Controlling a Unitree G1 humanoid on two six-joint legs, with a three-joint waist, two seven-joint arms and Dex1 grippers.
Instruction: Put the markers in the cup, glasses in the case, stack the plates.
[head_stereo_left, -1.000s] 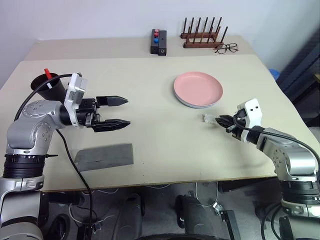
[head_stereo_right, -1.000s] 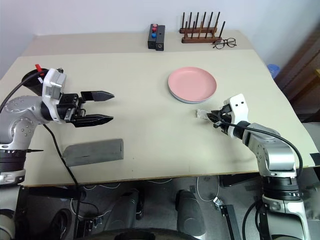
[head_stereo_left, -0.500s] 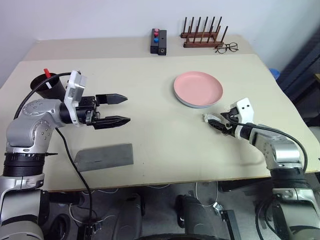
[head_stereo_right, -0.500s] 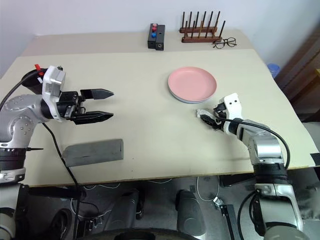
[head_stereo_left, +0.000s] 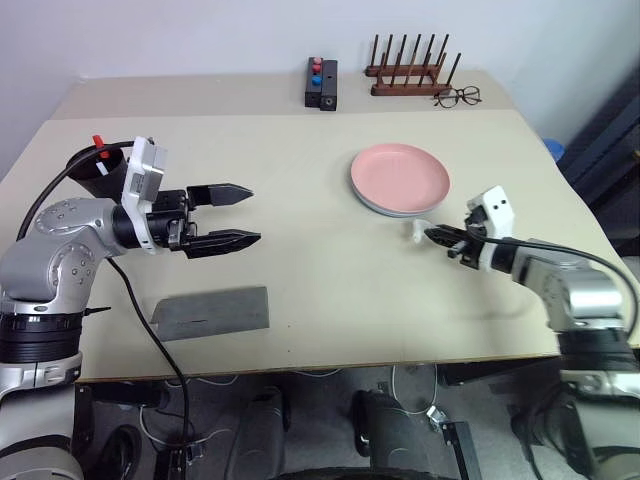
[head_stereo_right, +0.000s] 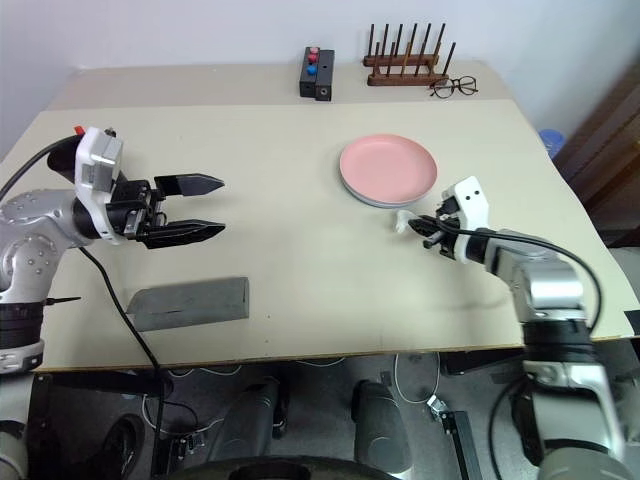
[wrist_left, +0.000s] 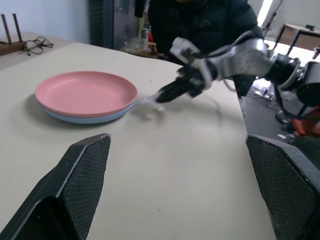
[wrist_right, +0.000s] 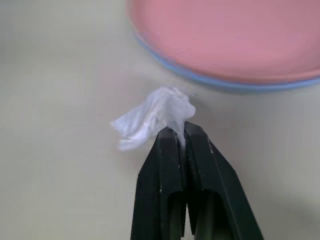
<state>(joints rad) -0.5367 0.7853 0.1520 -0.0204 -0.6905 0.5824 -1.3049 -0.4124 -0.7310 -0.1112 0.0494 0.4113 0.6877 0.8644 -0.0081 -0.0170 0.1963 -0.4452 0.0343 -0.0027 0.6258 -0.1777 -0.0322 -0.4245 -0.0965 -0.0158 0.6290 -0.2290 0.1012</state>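
Robot test room, like lab. Big plain beige table (head_stereo_left: 330, 280) set against bare white wall (head_stereo_left: 200, 35). Loose cables (head_stereo_left: 250, 385) seen under table. Person in dark jacket (wrist_left: 200, 20) seen standing behind, with more tables (wrist_left: 300, 32) and gear nearby.

arms: silver-grey rounded metal shells, black ribbed bands at the joints | wrists: white boxy camera blocks | left hand (head_stereo_left: 240, 213): two black tapered fingers, cross-hatched inner pads | right hand (wrist_right: 178, 131): two slim black fingers | cables: black, looping from each wrist block back along the arm
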